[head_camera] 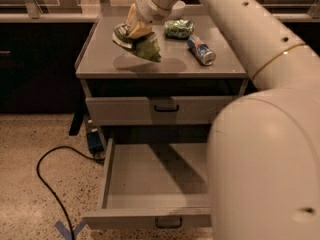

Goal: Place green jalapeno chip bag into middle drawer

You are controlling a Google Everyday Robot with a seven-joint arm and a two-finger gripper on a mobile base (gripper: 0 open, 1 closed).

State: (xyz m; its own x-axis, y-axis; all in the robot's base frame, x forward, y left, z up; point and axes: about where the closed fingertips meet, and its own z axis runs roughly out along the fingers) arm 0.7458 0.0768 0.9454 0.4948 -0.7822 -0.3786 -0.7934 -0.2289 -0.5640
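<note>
The green jalapeno chip bag (140, 43) is a light-green and white foil bag. My gripper (134, 28) is shut on its middle from above. It holds the bag tilted, a little above the left part of the grey cabinet top (100, 64), and the bag casts a shadow there. The middle drawer (150, 184) is pulled out wide below. Its long shallow tray holds nothing, and its flat front with a dark loop handle (168, 222) faces the camera. My arm covers the drawer's right side.
A dark green shiny packet (178, 29) and a soda can (201, 50) lying on its side are on the cabinet top to the right of the bag. The upper drawer (125, 111) is shut. A black cable (47, 176) and a blue object (93, 140) lie on the floor at left.
</note>
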